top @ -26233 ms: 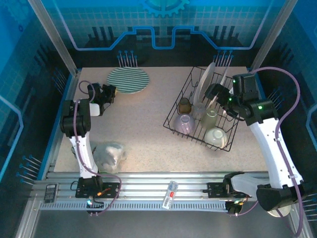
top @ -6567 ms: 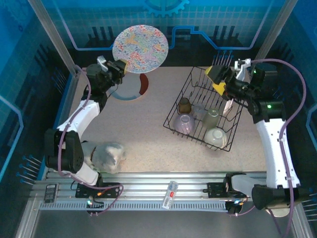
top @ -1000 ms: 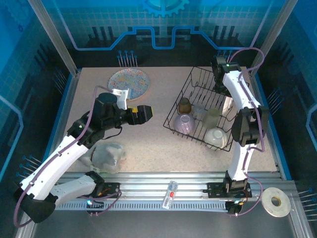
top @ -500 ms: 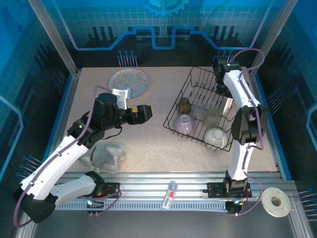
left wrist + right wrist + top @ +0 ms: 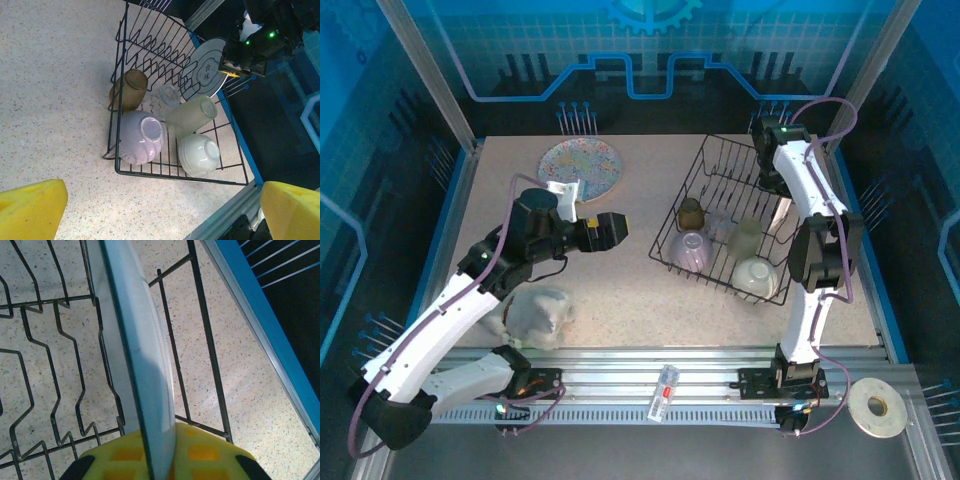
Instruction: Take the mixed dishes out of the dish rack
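Observation:
The black wire dish rack (image 5: 662, 232) (image 5: 175, 172) stands at the right of the table. It holds a brown cup (image 5: 129, 89), a lilac bowl (image 5: 141, 137), a white bowl (image 5: 199, 154), a pale cup (image 5: 191, 114) and an upright white plate (image 5: 206, 70) (image 5: 137, 340). My right gripper (image 5: 772, 175) (image 5: 159, 452) is shut on that plate's top rim at the rack's far right. My left gripper (image 5: 610, 230) (image 5: 160, 215) hangs open over bare table left of the rack, with nothing between its fingers. A patterned plate (image 5: 579, 165) lies flat at the far left.
A whitish plastic lump (image 5: 535, 312) sits near the left arm's base. A white tape ring (image 5: 876, 406) lies off the table at the bottom right. A small clear item (image 5: 665, 392) rests on the front rail. The blue frame edge runs close along the rack's right side.
My right gripper has closed its pads on the white plate's rim. The left arm has risen and moved sideways.

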You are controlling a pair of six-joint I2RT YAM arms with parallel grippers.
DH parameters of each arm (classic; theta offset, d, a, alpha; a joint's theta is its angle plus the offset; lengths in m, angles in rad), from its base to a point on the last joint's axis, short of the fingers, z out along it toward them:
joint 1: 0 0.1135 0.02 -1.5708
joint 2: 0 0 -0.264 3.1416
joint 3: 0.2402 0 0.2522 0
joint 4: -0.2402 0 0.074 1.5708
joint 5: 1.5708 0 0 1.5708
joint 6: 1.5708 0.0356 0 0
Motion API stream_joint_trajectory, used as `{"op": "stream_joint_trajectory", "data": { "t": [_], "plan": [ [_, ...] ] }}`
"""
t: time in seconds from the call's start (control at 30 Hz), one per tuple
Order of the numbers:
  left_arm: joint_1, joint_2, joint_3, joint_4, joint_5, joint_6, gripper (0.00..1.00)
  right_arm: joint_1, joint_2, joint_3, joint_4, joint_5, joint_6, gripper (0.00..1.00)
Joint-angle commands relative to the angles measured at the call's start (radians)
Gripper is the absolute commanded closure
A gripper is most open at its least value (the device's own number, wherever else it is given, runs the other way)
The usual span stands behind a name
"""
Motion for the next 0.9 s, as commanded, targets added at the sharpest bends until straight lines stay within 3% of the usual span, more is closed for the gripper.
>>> {"op": "stream_joint_trajectory", "data": {
  "t": [0.0,0.53,0.87],
  "plan": [
    [-0.001,-0.014,-0.015,0.026,0.024,-0.026,0.01,0.003,-0.099,0.043,-0.008,0.010,-0.023,1.00],
    [-0.002,-0.019,-0.005,0.000,0.058,-0.017,0.01,0.052,-0.264,0.015,0.005,0.104,-0.062,1.00],
    [0.000,-0.018,-0.011,-0.003,0.107,-0.046,0.01,0.150,-0.442,-0.018,0.072,0.003,-0.081,1.00]
  ]
}}
